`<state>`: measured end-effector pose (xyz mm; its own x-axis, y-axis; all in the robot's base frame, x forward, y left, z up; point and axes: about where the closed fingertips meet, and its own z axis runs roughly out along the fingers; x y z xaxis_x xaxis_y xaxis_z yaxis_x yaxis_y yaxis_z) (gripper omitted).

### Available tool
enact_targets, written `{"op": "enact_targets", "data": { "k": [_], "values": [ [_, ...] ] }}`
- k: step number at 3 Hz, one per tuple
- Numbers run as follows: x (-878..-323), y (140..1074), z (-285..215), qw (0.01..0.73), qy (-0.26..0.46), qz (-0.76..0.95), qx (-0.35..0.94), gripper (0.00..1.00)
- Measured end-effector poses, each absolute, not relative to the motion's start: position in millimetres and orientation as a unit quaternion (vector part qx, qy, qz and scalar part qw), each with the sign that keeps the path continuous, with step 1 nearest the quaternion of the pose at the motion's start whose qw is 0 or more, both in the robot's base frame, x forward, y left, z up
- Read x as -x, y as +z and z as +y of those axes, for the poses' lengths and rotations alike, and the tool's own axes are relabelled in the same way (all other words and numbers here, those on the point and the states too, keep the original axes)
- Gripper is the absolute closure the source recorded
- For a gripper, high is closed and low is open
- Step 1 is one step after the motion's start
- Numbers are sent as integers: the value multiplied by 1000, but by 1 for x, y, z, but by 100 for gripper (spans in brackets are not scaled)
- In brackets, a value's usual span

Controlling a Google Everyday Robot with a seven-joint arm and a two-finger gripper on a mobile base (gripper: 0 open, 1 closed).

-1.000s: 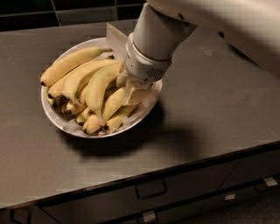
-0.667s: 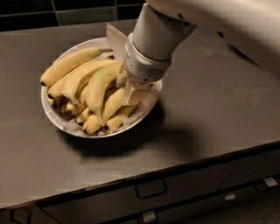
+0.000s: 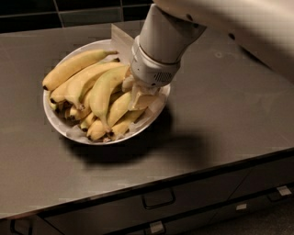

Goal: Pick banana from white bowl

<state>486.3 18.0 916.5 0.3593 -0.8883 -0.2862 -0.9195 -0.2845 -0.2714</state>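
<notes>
The white bowl, wide, shallow and lined with crumpled white paper, sits on the dark counter left of centre and holds several yellow bananas. A long, fairly straight banana lies along the bowl's far left side, its stem pointing right toward the arm. A strongly curved banana lies across the middle of the pile. My gripper hangs from the thick white wrist, down inside the bowl's right half, against the bananas' stem ends. The wrist hides the bananas right under it.
The dark grey counter runs to its front edge, with drawers and handles below. A dark tiled wall stands behind. The paper liner sticks up at the bowl's far rim. The white arm crosses the top right corner.
</notes>
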Motion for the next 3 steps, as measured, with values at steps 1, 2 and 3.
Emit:
{"op": "enact_targets", "data": {
  "k": [1, 2, 3],
  "values": [
    [-482, 925, 12, 207, 33, 571, 793, 100],
    [-474, 938, 2, 215, 18, 582, 784, 100],
    [-471, 949, -4, 217, 3, 588, 779, 100]
  ]
}}
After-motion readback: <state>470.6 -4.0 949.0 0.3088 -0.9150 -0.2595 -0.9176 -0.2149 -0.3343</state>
